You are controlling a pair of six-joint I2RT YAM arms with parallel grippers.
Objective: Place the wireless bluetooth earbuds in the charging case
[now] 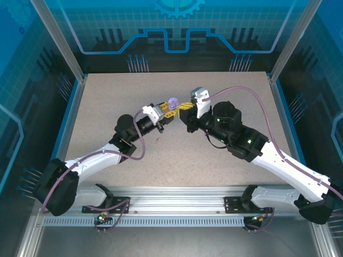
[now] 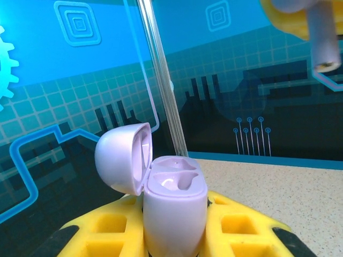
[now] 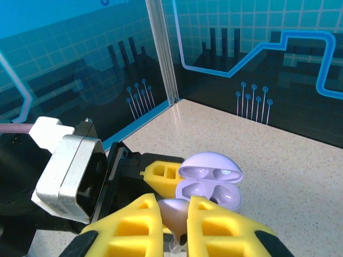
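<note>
The left arm reaches from its base at the near left corner toward the middle of the desk [image 1: 214, 160], forearm low and the wrist angled up to the right. The right arm comes in from the near right corner, elbow raised, its wrist bent back toward the left so that the two hands meet tip to tip above the centre of the desk.

The left hand [image 1: 168, 111] is clenched on the charging case [image 2: 174, 211]: in the left wrist view the yellow fingers [image 2: 241, 230] press on both sides of the case's lower body and hold it upright, clear of the desk. The right hand [image 1: 186, 106] is closed around one light purple earbud [image 3: 172, 217], which sits pinched between its two yellow fingers [image 3: 128, 225] with part of it poking out below them. In the left wrist view the same bud's stem [image 2: 324, 37] points down, above and to the right of the case and apart from it.

The case is a rounded, light purple shell. Its lid [image 2: 120, 158] is swung fully open on the hinge and tips away to one side, showing a smooth hollow inside. The base faces up, with two moulded wells [image 2: 174, 176] sunk in its top. From the right wrist view the open case [image 3: 211, 184] lies just beyond the right fingertips, its mouth turned toward them.
</note>
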